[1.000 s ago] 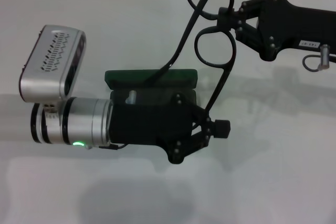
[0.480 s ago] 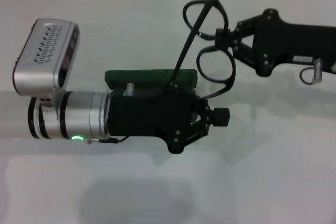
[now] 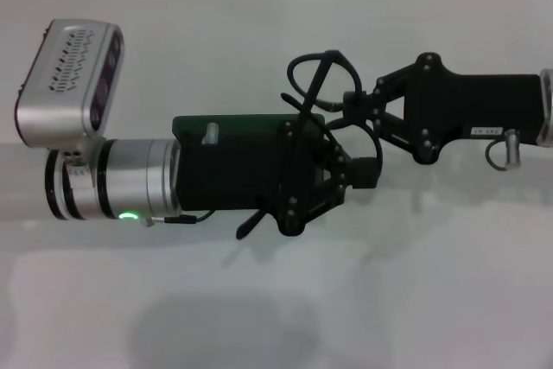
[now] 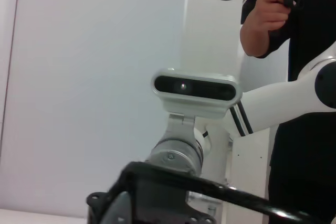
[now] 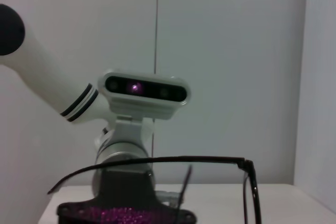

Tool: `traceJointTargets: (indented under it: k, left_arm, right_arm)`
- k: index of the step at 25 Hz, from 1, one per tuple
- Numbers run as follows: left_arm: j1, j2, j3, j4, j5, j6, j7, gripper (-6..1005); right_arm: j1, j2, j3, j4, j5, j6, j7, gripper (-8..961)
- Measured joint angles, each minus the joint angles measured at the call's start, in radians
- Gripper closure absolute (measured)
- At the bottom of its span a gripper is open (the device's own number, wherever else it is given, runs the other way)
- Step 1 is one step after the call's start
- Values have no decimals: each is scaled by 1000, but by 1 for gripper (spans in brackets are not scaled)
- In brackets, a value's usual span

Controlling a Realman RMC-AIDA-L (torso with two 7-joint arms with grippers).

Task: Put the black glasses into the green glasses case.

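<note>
Right hand [image 3: 359, 112] reaches in from the right of the head view, its fingers pinched on the glasses [image 3: 313, 84] near the frame front. The glasses are held in the air, one lens rim standing above the far edge of the case [image 3: 226, 124], and a temple arm slants down across the left hand [image 3: 341, 181] to end past its near side. The case is a dark green slab on the white bench [image 3: 259, 300], with only its far strip showing because the left arm's black body lies over the rest; whether its lid is up cannot be told. The left hand comes in from the left, over the case, and its linkage is bunched close at the tip beside the right hand, and its fingers are pressed together. In the left wrist view, a dark glasses bar [image 4: 220, 190] crosses the foreground in front of the right arm's wrist camera [image 4: 195, 87]; behind it stands a person in black [image 4: 302, 103] holding a controller. In the right wrist view, the glasses [image 5: 210, 159] show as a thin dark line running level, bending down at a hinge, with the left arm's camera [image 5: 144, 90] beyond, and a white wall [image 5: 231, 51] behind.
</note>
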State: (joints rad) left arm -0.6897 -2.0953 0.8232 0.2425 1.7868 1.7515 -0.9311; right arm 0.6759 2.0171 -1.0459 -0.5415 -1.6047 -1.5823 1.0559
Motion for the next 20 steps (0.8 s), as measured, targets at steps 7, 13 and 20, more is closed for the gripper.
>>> traceJointTargets:
  k: [7,13,20]
  left_arm:
    - [-1,0,-2,0,-4,-4,0,991]
    - [1,0,-3,4,-16,-6,0,990]
    - [2,0,-4,4,-17,-7,0,989]
  right_arm:
    - [0,1,-11,0,0,-16,0,911]
    - [-5,2,-28,-1,0,-30,-13,911]
    - [-8,2,-24,-2,7,-36,-16,911]
